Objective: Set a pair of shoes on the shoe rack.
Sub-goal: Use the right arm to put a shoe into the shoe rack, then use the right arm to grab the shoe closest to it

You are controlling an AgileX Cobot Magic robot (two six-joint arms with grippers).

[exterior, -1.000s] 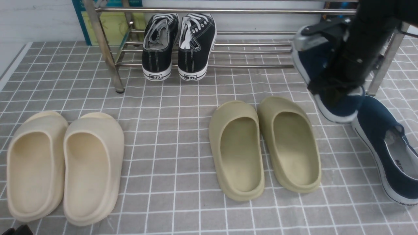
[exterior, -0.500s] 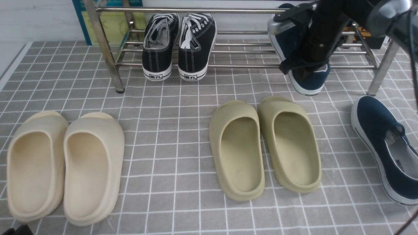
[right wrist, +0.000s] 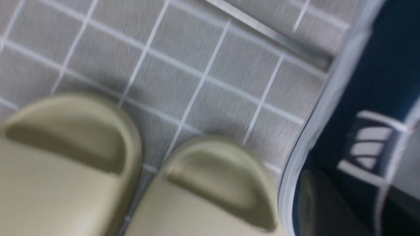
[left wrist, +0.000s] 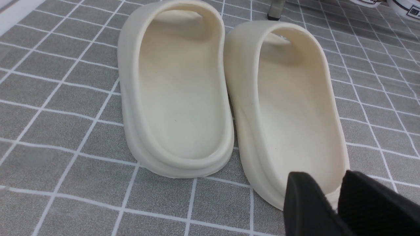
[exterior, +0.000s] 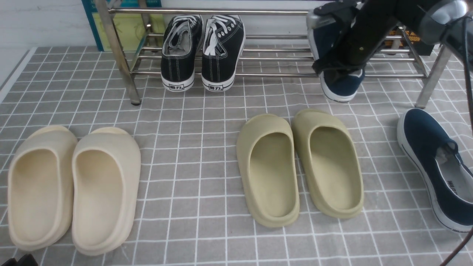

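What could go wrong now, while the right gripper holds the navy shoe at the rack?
1. The navy shoe juts out past the front rail of the shoe rack; released so, it may tip onto the floor.
2. The right gripper seems to pinch only its collar, so it might slip.

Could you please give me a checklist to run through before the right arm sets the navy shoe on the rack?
1. Right gripper shut on held navy shoe: not ok, it is opening.
2. Held shoe fully over the shoe rack: not ok, one end overhangs the front rail.
3. Sole resting on rails: cannot tell.
4. Rack space free right of black sneakers: ok.
5. Second navy shoe racked: not ok, on the mat.
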